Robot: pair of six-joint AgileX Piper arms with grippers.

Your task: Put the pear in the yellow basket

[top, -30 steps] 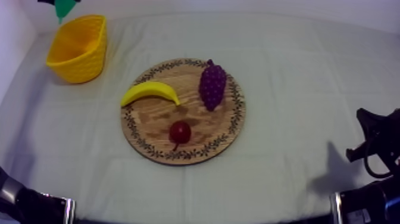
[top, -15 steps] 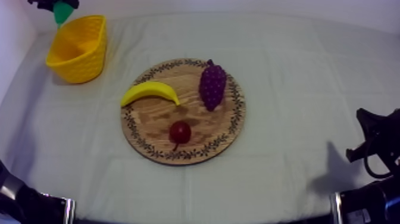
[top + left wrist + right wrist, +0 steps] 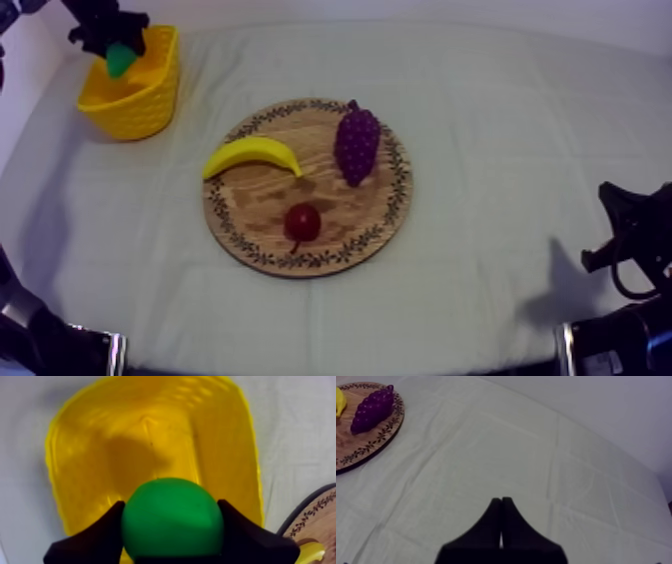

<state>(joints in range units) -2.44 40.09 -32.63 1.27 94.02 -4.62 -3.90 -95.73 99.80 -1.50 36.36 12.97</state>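
Tabletop [image 3: 480, 150]: pear [image 3: 172, 518] over yellow basket [image 3: 150, 436]

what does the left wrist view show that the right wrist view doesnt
Left wrist view, not the right: the pear clamped in the left gripper, over the yellow basket. Right wrist view, not the left: the grapes on the wooden board, and the right gripper shut on nothing above bare cloth. Both: the wooden board's patterned rim and part of the banana.
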